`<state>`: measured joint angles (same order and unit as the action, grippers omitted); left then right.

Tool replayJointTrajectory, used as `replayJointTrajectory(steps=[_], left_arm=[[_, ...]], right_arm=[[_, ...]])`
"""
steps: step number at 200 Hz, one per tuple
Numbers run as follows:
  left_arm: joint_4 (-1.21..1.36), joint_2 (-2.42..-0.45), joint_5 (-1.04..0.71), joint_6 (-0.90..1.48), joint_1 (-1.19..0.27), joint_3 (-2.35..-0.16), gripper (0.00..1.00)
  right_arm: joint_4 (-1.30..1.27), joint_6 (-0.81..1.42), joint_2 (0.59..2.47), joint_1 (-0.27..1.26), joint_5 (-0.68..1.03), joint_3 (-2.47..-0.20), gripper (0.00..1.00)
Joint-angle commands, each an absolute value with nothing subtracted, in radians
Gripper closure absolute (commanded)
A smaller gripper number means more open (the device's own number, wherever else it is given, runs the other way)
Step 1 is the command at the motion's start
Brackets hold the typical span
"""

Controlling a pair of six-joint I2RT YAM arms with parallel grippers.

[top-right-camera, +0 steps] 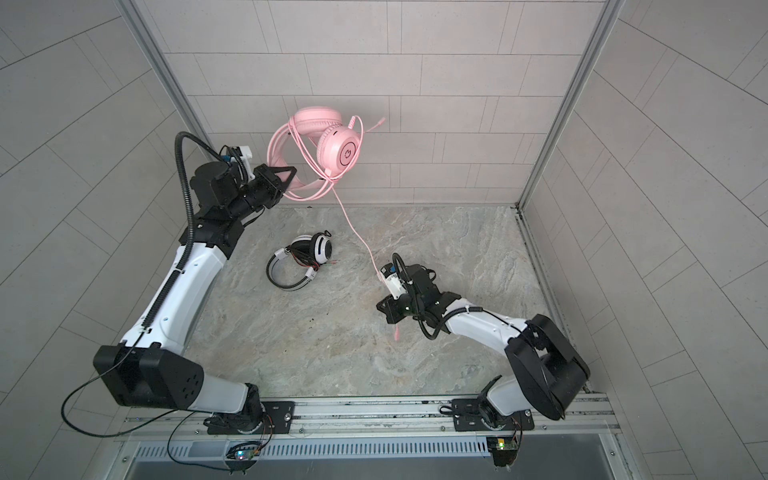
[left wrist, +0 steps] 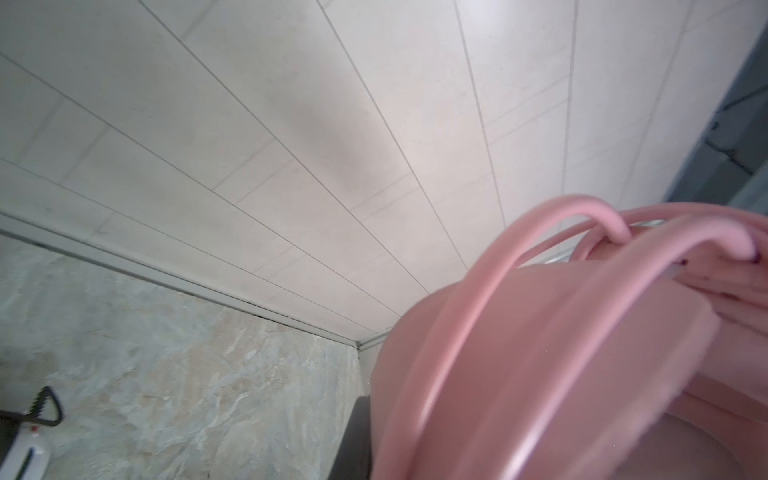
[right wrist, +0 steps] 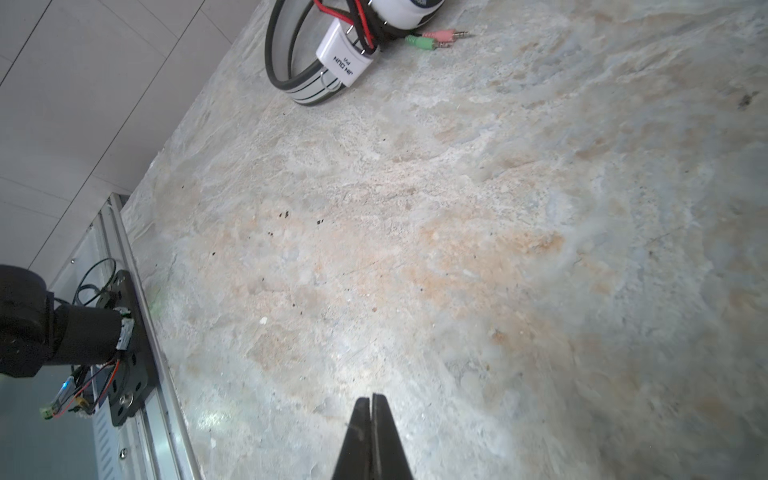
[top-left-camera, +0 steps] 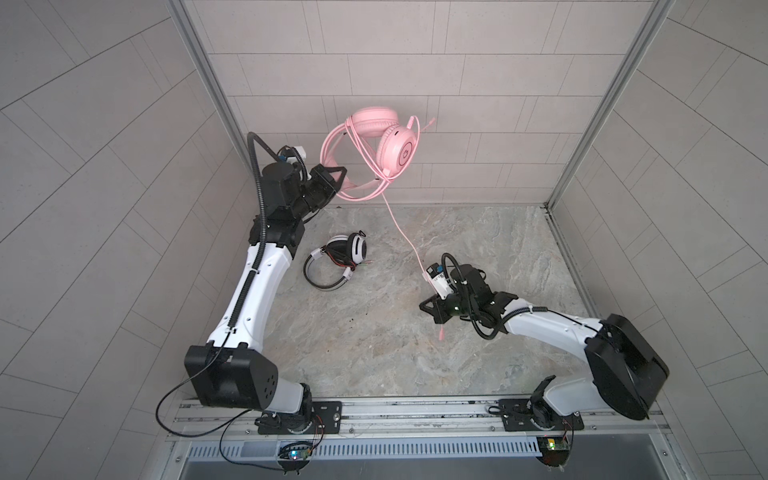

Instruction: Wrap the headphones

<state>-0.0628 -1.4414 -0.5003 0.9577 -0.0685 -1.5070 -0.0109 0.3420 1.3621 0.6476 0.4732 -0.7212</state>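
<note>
Left jaws pinched the pink headset (top-left-camera: 401, 156) by its headband, held up at 12 o'clock. Pink cord (top-left-camera: 400, 226) ran down to the right wrist at 4 o'clock. Right jaws pressed together. White headset (top-left-camera: 357, 248) lay on bench (top-left-camera: 498, 249), 10 o'clock.

Table (top-left-camera: 478, 249) is a marbled grey-beige stone-look slab, with small dark specks (right wrist: 284, 215) scattered mid-surface and an aluminium rail (top-left-camera: 415, 409) along its front edge. Only one item clearly lies flat on it: the white headset (top-left-camera: 347, 251), left of centre toward the back wall, headband loop on the slab. Its black-and-red cord (right wrist: 361, 25) is bundled against it, and the green and pink jack plugs (right wrist: 432, 39) rest on the surface just beside it.
</note>
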Motion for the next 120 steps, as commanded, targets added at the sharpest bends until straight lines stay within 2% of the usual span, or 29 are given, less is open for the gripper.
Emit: replayJointTrajectory(steps=[1,54,120], left_arm=[[-0.052,-1.387,-0.374,0.923,-0.062,-1.507,1.0],[-0.115,-1.398,-0.277,0.895,-0.026,-1.513,1.0],[-0.156,-1.376,-0.21,0.826,-0.003,-1.482,1.0]], right_arm=[[0.117,0.323,1.244,0.687,0.385,-0.698,1.0],[0.304,0.296,1.037,0.771,0.256,-0.705,1.0],[0.415,0.251,0.941,0.786,0.199,-0.781,1.0]])
